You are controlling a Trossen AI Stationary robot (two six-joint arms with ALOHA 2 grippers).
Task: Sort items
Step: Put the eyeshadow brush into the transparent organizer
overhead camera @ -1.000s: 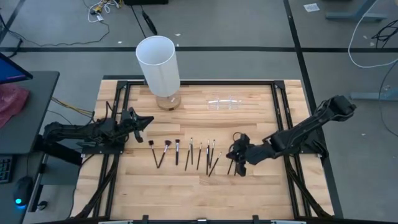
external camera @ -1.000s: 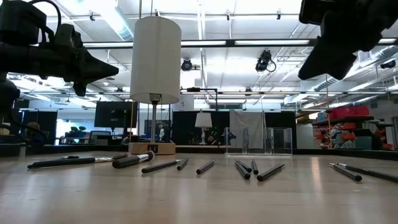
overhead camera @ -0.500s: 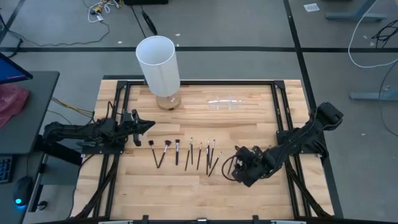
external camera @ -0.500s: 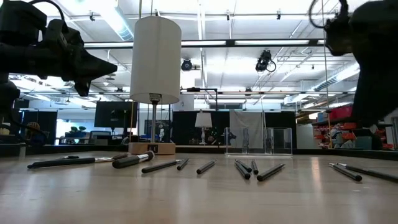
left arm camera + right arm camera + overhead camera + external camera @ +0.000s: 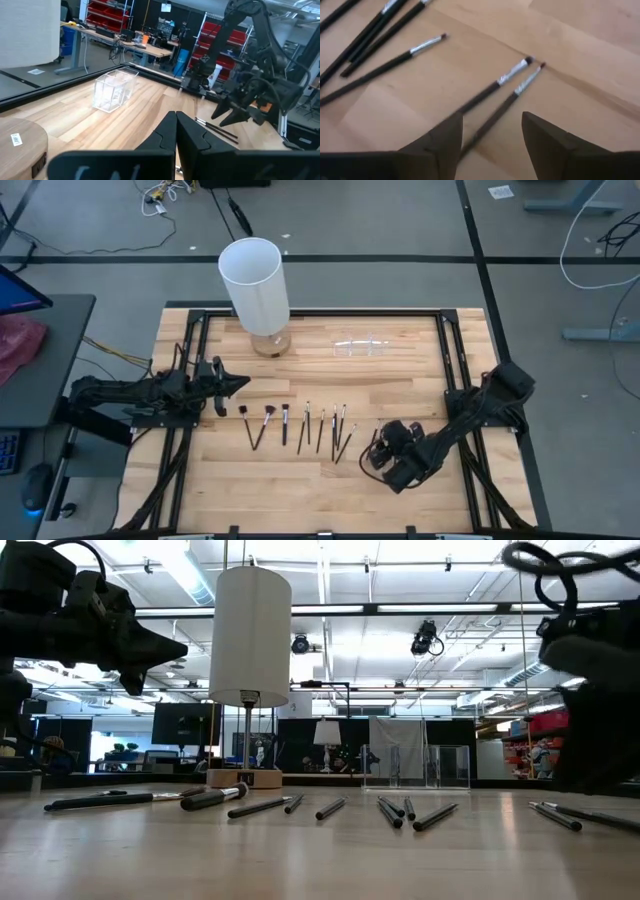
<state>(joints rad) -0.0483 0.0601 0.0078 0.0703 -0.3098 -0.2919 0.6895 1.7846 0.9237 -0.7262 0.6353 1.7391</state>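
Only the right wrist view showed the spread right hand [image 5: 490, 135] over two brushes [image 5: 512, 90], bristles pointing away; left hand [image 5: 176, 131] hovered, pressed together

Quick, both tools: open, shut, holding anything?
Left tool: shut, empty, hovering at table's left.
Right tool: open, empty, above two brushes.

A tall white cylinder [image 5: 254, 288] stands upright on a round wooden base [image 5: 270, 341] at the back of the wooden table [image 5: 400, 385]. A small clear holder [image 5: 360, 344] sits beside it, apart.
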